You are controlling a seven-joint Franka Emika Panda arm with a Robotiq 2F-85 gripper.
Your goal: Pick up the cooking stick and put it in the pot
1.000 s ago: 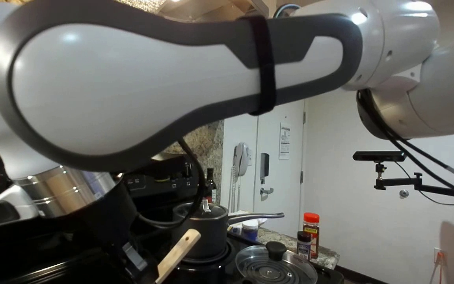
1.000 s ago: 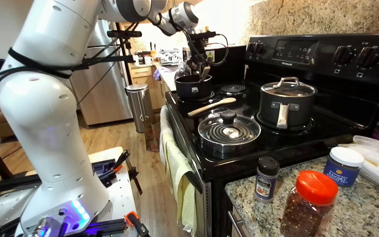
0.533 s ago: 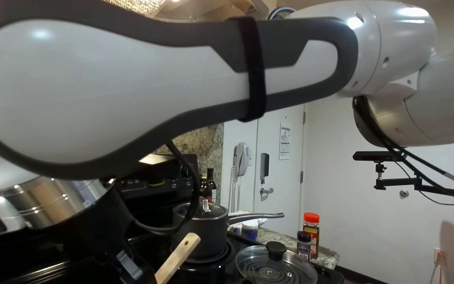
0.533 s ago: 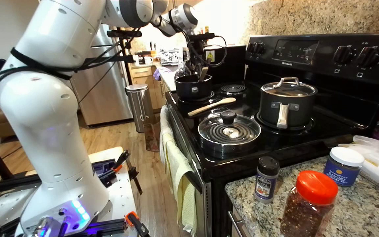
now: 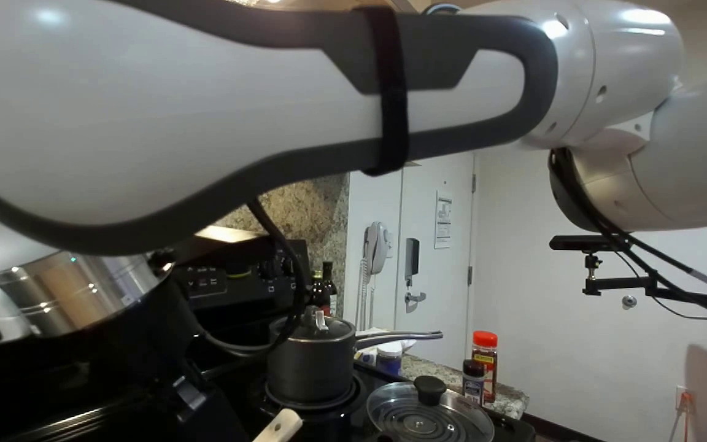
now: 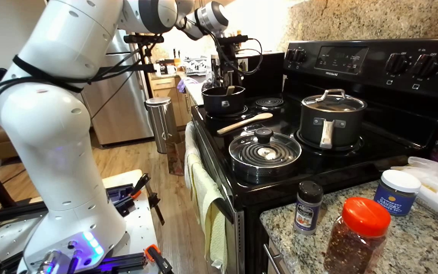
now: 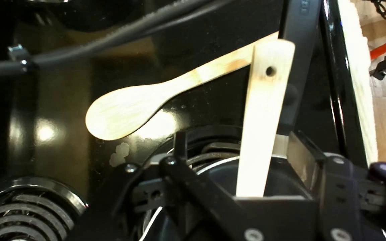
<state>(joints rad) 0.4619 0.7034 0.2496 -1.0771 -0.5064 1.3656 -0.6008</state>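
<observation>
The pale wooden cooking stick point(image 7: 261, 117) leans between the parted fingers point(image 7: 302, 160) of my gripper point(image 7: 237, 144), with a visible gap on both sides of it. Its holed handle end points up toward the wrist camera; its lower part is hidden behind the gripper. Below is the open dark pot point(image 6: 224, 105), whose inside point(image 7: 221, 177) shows under the jaws. In an exterior view the stick's end point(image 6: 230, 90) pokes just above the pot's rim. Another exterior view shows only the handle tip point(image 5: 280, 425), at the bottom edge, and the pot is out of sight there.
Another wooden spoon point(image 6: 245, 123) lies flat on the stove beside the pot. A lidded saucepan point(image 6: 329, 131) with a silver handle and a glass lid point(image 6: 264, 154) with a black knob occupy other burners. Spice jars point(image 6: 308, 209) stand on the counter. A cable point(image 7: 89, 50) crosses the wrist view.
My jaws have come apart and the cooking stick has dropped lower, its handle end sinking toward the pot's rim. The arm has risen slightly in the last half second.
</observation>
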